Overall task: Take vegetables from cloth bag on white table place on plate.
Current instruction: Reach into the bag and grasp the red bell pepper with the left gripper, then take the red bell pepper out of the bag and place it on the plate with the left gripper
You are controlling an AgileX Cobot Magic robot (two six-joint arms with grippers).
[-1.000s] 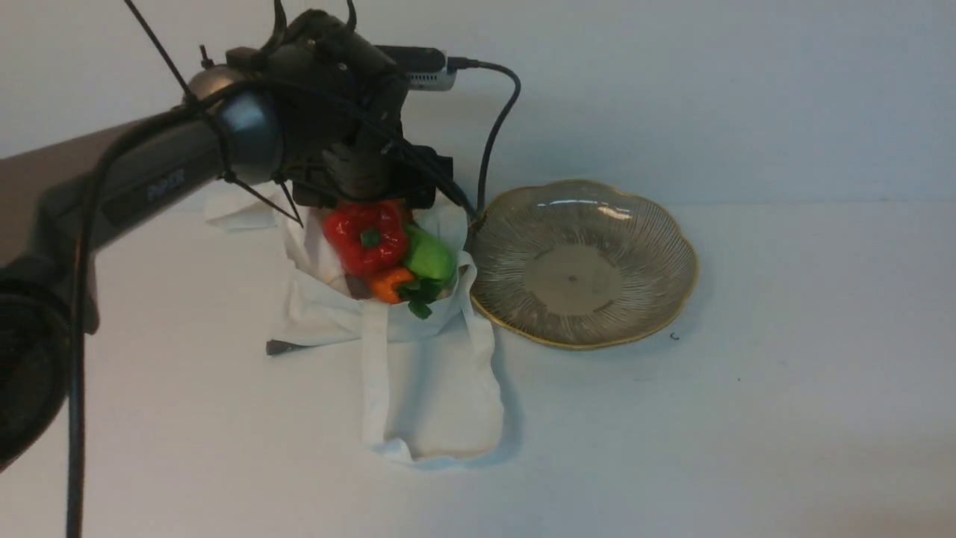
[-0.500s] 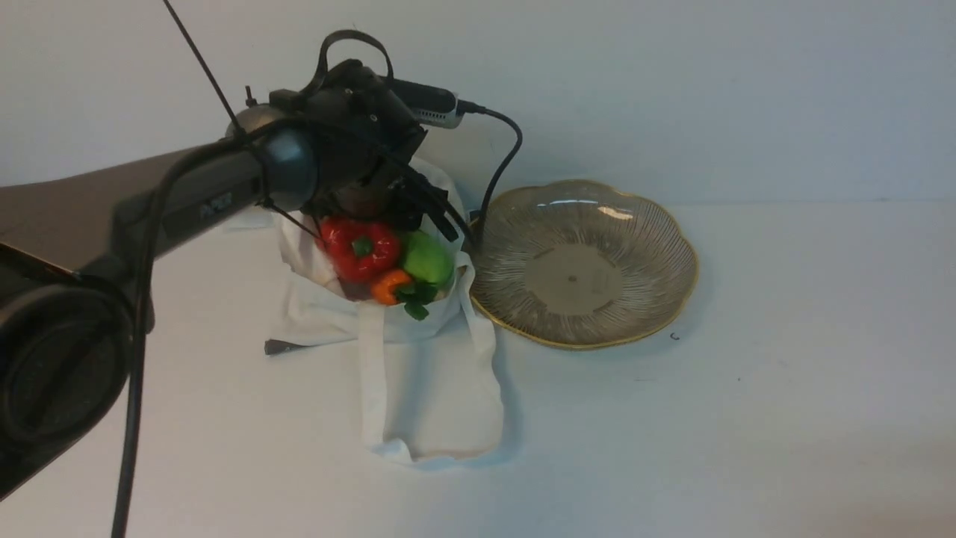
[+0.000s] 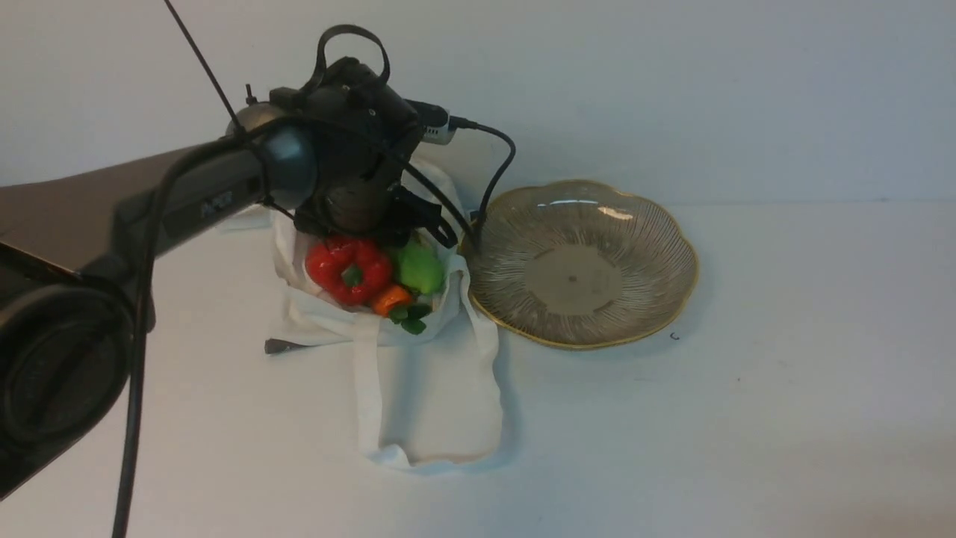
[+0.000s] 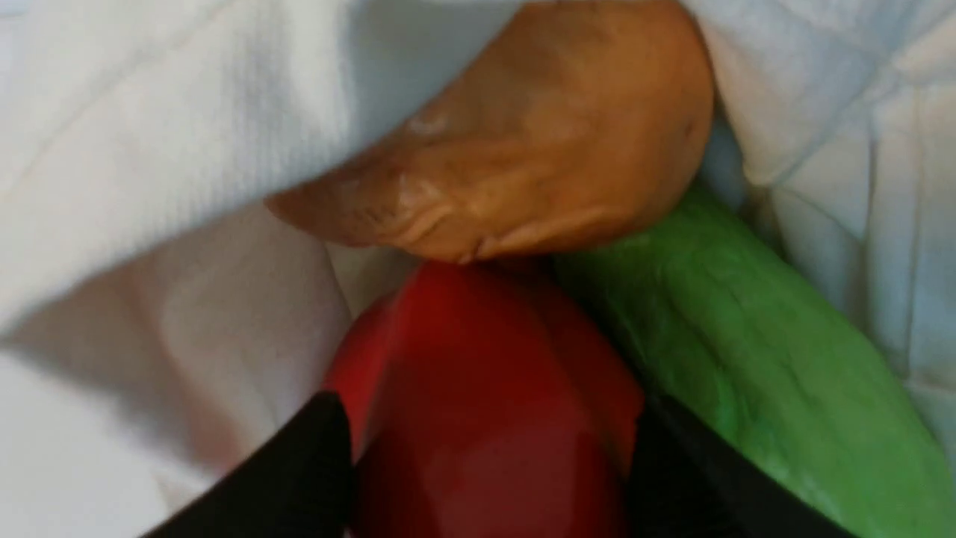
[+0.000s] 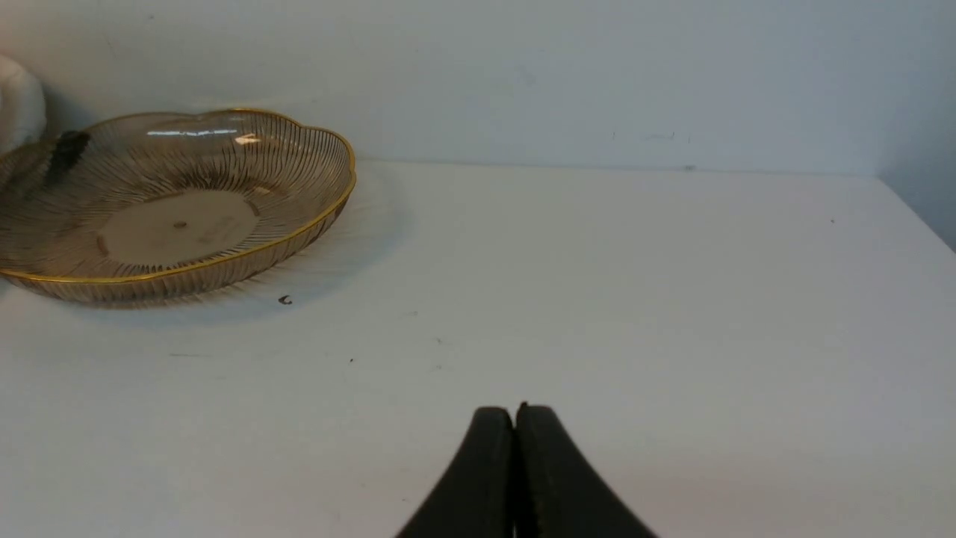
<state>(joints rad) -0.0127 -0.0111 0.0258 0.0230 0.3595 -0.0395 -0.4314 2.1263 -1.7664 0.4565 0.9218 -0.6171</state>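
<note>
Red glossy bell pepper (image 3: 334, 267), green-stemmed

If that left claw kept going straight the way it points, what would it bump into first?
The glossy red bell pepper: it sits between the left gripper's black fingers, inside the white cloth bag. The brown potato lies just beyond, though depth is hard to judge.

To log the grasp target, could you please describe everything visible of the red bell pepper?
The red bell pepper is glossy, plastic-looking and lobed, its green stem facing the front camera. It lies in the open cloth bag, against the brown potato and green piece, beside the carrot. The left end effector grips its two sides.
</note>
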